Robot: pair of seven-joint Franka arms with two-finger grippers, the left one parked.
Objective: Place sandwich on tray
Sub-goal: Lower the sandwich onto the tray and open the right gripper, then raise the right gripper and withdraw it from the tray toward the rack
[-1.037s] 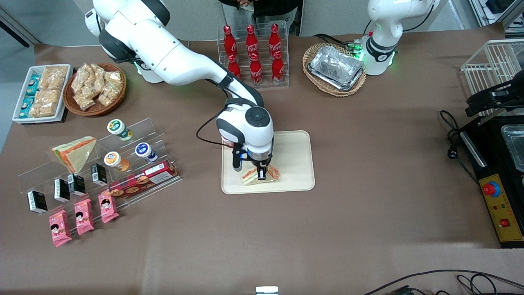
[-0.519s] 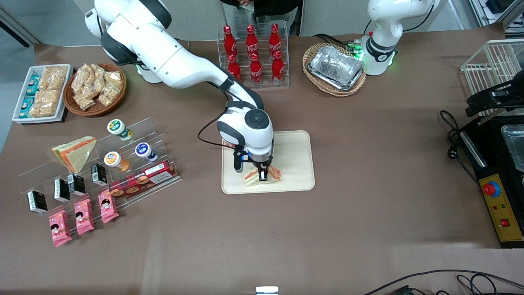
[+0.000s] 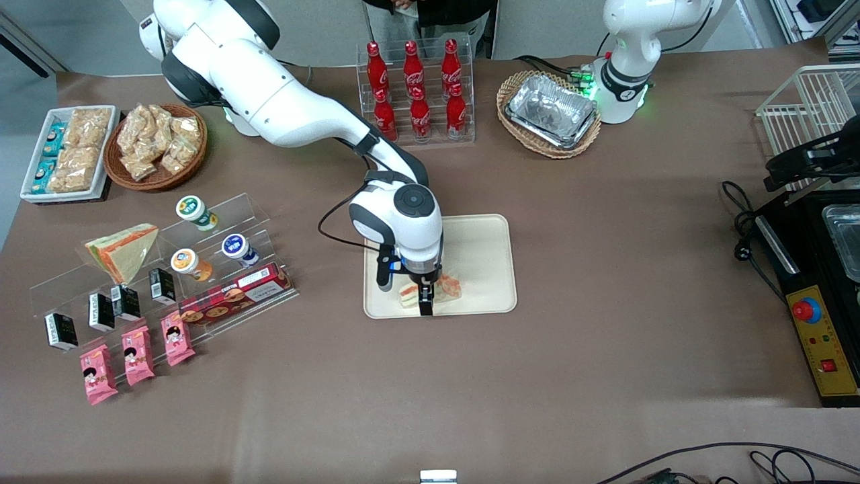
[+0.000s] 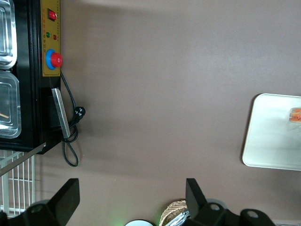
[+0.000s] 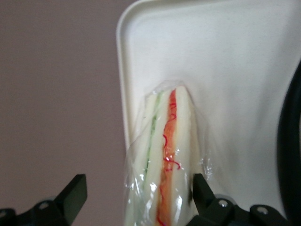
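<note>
The sandwich point(image 5: 167, 165) lies on the tray point(image 5: 235, 70) between the spread gripper point(image 5: 136, 195).

Brown table point(image 3: 605, 336), pretty loaded. Cream tray point(image 3: 480, 242) around the middle, with the gripper point(image 3: 425, 302) low over its nearer edge, fingers spread around the sandwich point(image 3: 449, 288). Rack of red bottles point(image 3: 416, 87) and a wicker basket point(image 3: 547, 149) farther back. Clear snack shelf point(image 3: 222, 218) and pink packets point(image 3: 138, 353) toward the working arm's end, black control box point(image 3: 823, 343) toward the parked arm's
</note>
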